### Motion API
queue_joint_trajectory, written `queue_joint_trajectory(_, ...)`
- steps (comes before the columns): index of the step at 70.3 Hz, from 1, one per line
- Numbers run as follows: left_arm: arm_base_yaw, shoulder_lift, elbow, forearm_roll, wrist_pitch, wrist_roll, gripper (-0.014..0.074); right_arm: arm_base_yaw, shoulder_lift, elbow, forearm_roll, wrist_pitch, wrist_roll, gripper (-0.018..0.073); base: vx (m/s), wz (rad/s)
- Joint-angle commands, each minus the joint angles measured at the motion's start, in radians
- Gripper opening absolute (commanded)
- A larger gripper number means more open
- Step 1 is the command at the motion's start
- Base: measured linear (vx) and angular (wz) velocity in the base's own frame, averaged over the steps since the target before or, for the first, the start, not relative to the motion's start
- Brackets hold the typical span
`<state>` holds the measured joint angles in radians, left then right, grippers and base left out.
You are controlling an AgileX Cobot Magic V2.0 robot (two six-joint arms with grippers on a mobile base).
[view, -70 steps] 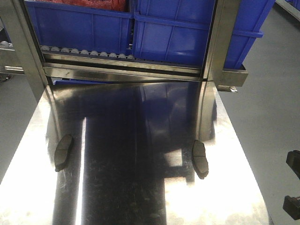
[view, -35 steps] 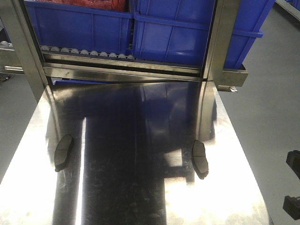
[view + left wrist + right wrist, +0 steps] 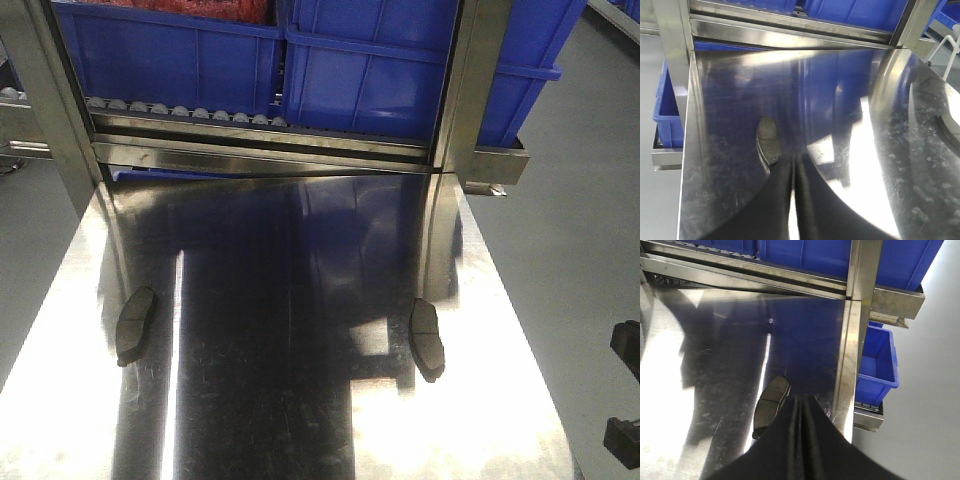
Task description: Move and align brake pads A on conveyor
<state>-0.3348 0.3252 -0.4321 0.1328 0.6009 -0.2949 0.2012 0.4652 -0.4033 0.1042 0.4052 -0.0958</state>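
Two dark grey brake pads lie flat on the shiny steel tabletop (image 3: 290, 420), one at the left (image 3: 135, 325) and one at the right (image 3: 427, 338). In the left wrist view the left pad (image 3: 768, 140) shows its middle groove. My left gripper (image 3: 795, 160) is shut and empty, its tips just right of that pad's near end. The right wrist view has the right pad (image 3: 771, 402) just left of my right gripper (image 3: 801, 399), which is shut with nothing in it. The conveyor is in view at the far end.
A steel roller rack (image 3: 260, 150) with blue bins (image 3: 365, 70) stands across the far end of the tabletop. Steel posts (image 3: 460, 90) rise at its corners. Another blue bin (image 3: 877, 365) sits below the table's right edge. Two black parts (image 3: 625, 395) show at the right border.
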Motion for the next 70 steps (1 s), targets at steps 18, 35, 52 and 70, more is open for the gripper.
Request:
queue_joint_trajectory(18,-0.006,0.008,-0.021,0.003,-0.058,-0.001,0.0517,-0.002,0.003,-0.026,-0.002,-0.074,-0.008,-0.0006,0.0,0.0)
queue_joint_trajectory(35,-0.006,0.012,-0.021,0.003,-0.088,-0.012,0.0724,-0.002,0.003,-0.026,-0.002,-0.074,-0.008,-0.0006,0.0,0.0)
queue_joint_trajectory(52,-0.005,0.274,-0.095,0.129,0.006,-0.18,0.0677,-0.002,0.003,-0.026,-0.002,-0.074,-0.008,-0.0006,0.0,0.0)
queue_joint_trajectory(70,-0.005,0.683,-0.299,0.158,0.104,-0.162,0.0667,-0.002,0.003,-0.026,-0.002,-0.074,-0.008,-0.0006,0.0,0.0)
